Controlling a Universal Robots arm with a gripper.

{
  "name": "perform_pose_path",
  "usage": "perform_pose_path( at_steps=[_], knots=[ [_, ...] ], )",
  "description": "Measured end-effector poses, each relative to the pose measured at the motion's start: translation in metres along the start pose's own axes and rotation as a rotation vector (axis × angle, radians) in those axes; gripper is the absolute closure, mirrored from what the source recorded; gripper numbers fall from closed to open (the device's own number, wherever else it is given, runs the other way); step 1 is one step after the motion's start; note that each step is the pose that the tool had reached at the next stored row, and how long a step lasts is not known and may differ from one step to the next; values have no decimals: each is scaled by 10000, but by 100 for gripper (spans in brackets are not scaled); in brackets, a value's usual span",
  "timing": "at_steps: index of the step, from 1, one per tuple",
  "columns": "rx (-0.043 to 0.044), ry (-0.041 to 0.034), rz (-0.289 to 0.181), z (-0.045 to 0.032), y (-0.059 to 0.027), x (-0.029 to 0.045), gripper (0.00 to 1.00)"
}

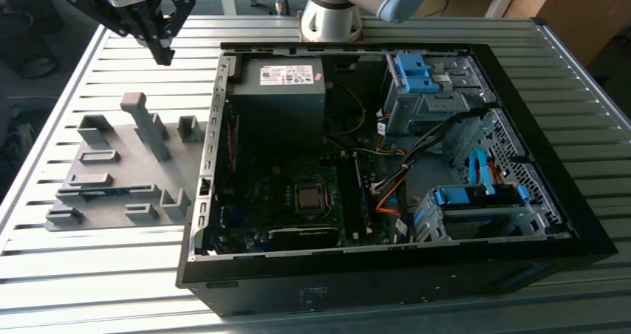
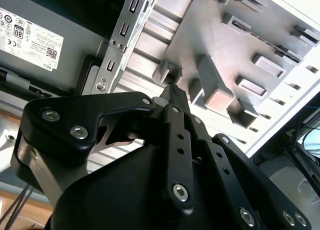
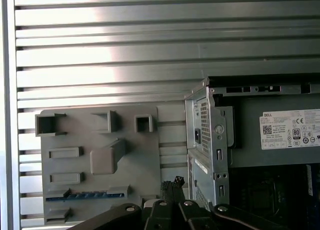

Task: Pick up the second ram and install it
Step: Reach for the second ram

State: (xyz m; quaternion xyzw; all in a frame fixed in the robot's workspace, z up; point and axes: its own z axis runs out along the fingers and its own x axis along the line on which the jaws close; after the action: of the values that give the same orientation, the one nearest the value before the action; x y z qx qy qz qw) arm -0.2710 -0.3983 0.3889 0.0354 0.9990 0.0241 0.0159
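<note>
**Memory stick** [image 1: 103,192]: blue, stood on edge in a slot of the grey holder plate [image 1: 128,168], at the plate's 7 o'clock in the exterior view. It is not yet picked up. It is judged to be kept edge-up so that its top can be pinched from above.

**Hand** [image 1: 162,52]: fingers are pressed together and nothing is held. It is hung above the counter [image 1: 89,290] at the plate's 12 o'clock, well apart from the stick.

**Computer case** [image 1: 394,275]: laid on its side at the plate's 3 o'clock, open face up, presumably so that the board [image 1: 276,193] can be reached from above.
</note>
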Motion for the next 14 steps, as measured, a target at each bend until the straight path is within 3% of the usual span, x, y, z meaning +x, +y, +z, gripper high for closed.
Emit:
perform_pose_path(
  at_steps=[14],
  knots=[
    [0,0,0,2,-4,50,89]
  ],
)
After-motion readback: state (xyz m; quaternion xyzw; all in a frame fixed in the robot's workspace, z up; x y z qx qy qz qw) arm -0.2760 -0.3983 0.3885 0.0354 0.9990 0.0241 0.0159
